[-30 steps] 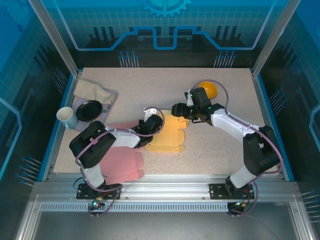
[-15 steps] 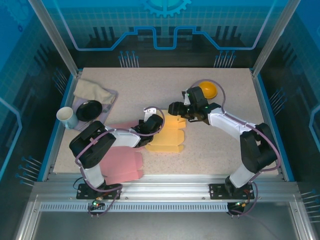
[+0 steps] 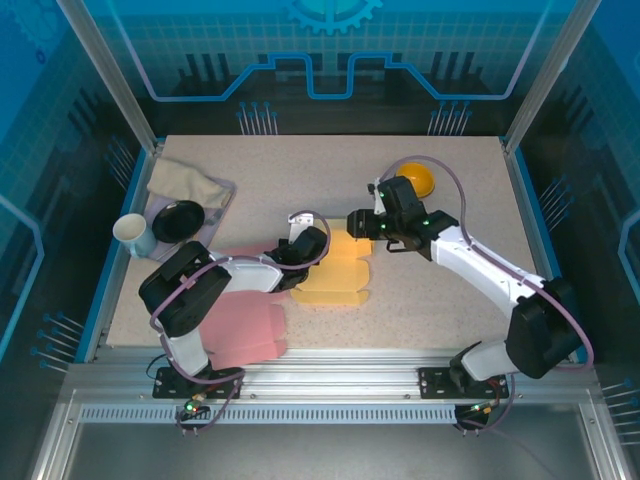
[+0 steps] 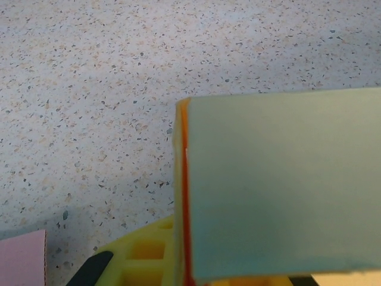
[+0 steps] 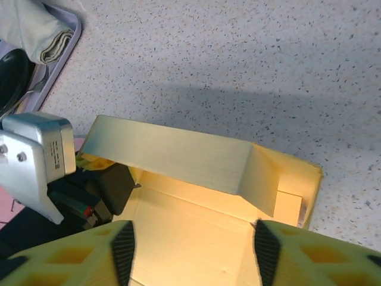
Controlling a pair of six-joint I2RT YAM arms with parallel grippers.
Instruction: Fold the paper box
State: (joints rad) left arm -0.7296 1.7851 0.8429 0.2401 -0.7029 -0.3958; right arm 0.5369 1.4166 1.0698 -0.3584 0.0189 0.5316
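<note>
The yellow paper box point(image 3: 335, 272) lies half-formed at the table's middle. In the right wrist view its far wall point(image 5: 172, 152) stands raised, with a corner flap point(image 5: 262, 179) folded inward. My left gripper point(image 3: 303, 252) is at the box's left end, shut on a side panel point(image 4: 280, 185) that stands close before the left wrist camera. It also appears beside the box as a grey body point(image 5: 38, 161). My right gripper point(image 3: 357, 224) hovers over the box's far edge. Its jaws point(image 5: 191, 238) are open above the box floor point(image 5: 184, 232), holding nothing.
A pink flat sheet point(image 3: 245, 330) lies near the front left, another pink piece point(image 3: 232, 256) under the left arm. A tray point(image 3: 222, 190) at the left holds a cloth point(image 3: 180, 178) and black bowl point(image 3: 178, 220). A cup point(image 3: 132, 233) stands beside it. An orange bowl point(image 3: 416, 178) sits behind the right arm.
The right arm swung its elbow out to the right and its gripper shifted slightly right over the box, jaws narrowing somewhat. The left arm stayed put.
</note>
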